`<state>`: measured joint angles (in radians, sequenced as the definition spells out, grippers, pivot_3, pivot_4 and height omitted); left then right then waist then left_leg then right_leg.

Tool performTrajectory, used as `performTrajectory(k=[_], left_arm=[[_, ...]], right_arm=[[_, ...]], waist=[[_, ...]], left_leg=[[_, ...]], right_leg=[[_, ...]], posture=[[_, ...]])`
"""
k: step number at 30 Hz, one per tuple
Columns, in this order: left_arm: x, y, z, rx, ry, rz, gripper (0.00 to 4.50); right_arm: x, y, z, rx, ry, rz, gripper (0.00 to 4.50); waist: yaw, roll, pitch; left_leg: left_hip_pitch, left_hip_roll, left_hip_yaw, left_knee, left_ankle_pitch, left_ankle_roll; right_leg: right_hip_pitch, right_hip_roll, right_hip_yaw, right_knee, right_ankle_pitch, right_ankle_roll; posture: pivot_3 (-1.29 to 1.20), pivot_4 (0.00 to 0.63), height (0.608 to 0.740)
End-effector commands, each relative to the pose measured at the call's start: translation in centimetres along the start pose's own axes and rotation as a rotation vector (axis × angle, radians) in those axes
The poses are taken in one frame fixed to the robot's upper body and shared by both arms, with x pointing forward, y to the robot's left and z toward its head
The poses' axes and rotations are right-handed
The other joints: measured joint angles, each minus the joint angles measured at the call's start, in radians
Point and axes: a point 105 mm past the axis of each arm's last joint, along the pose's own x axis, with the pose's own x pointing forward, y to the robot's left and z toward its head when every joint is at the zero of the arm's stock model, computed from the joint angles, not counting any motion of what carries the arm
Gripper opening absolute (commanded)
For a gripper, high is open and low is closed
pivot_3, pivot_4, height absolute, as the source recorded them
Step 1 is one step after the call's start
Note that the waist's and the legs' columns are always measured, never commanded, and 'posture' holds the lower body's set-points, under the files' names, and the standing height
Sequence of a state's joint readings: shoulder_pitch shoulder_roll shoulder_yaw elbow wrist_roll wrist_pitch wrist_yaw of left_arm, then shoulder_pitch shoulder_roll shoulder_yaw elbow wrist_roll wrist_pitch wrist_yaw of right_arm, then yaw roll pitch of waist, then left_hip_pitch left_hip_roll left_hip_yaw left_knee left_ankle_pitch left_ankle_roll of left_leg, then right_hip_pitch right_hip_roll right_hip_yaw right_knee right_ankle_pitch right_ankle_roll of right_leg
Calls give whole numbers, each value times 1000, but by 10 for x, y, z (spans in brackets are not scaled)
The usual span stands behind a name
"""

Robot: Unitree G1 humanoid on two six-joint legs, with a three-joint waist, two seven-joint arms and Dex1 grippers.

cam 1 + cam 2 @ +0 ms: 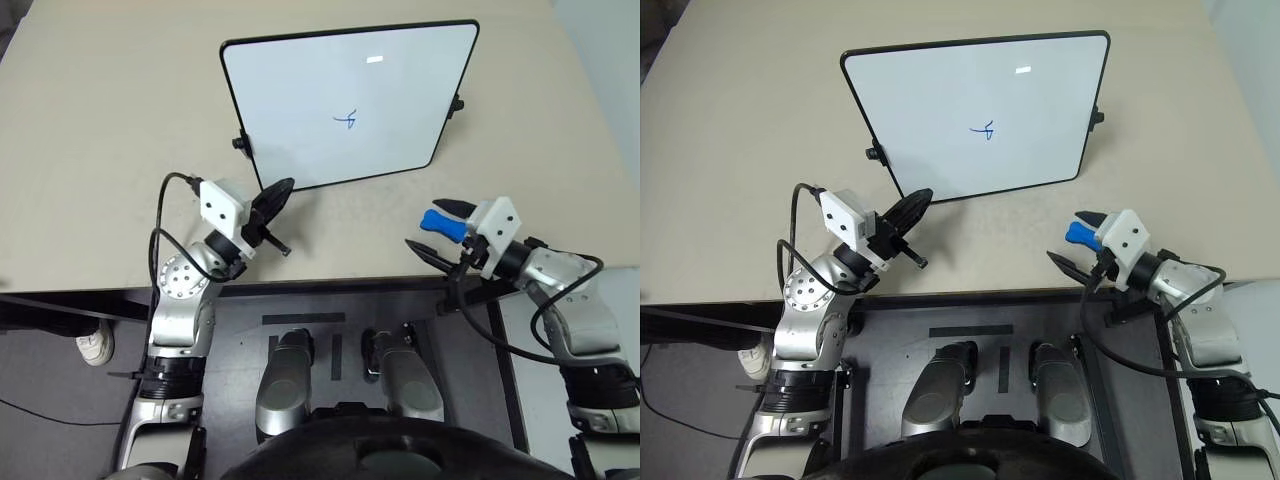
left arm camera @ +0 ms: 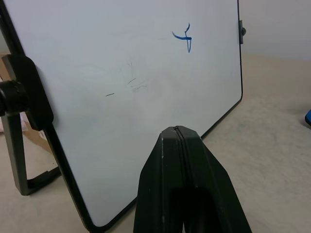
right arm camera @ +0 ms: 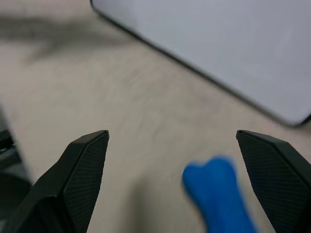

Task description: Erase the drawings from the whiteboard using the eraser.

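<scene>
Fingers of the right gripper (image 1: pixel 436 228) stand spread wide, holding nothing, over the tabletop (image 1: pixel 110 160) close to its near edge on the right side. Between them, nearer the far finger, lies the eraser (image 1: pixel 442 224), a small bright blue block; in the right wrist view it sits on the beige surface between the two black fingertips (image 3: pixel 85 165), and contact with either cannot be confirmed.

Left gripper (image 1: pixel 277 196): its two fingers are pressed together, holding nothing, the tips pointing at the near left corner of the whiteboard (image 1: pixel 300 110) and just short of its black frame.

Open beige surface separates the two grippers along the near edge, and more lies bare between the eraser and the board's near edge.

Beyond, the whiteboard stands tilted back on its stand at mid-table, its near edge on the surface, black knobs at both sides. The drawings (image 1: pixel 347 121), one small blue scribble, sit near the middle of the board. Wide bare tabletop lies left of the board toward the far left corner.
</scene>
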<state>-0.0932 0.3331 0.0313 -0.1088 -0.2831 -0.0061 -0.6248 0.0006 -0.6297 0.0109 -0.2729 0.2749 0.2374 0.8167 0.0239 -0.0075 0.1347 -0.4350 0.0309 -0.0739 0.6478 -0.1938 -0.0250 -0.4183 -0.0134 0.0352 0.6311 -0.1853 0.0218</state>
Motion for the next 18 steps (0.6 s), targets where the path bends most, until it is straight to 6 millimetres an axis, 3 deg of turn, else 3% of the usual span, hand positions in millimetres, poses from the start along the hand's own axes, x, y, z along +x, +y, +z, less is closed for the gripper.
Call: performTrajectory(k=[1, 18], left_arm=[[3, -6, 11, 5, -43, -17, 0], [4, -7, 10, -1, -42, -30, 0]], right_arm=[[-10, -5, 5, -23, 15, -12, 4440], [-5, -23, -20, -13, 91, -78, 4440]], waist=[[0, 0, 0], [-1, 0, 0]], left_leg=[[0, 0, 0, 0, 0, 0], [0, 0, 0, 0, 0, 0]], right_leg=[[0, 0, 0, 0, -1, 2], [0, 0, 0, 0, 1, -1]], posture=[[0, 150, 740], [0, 150, 740]])
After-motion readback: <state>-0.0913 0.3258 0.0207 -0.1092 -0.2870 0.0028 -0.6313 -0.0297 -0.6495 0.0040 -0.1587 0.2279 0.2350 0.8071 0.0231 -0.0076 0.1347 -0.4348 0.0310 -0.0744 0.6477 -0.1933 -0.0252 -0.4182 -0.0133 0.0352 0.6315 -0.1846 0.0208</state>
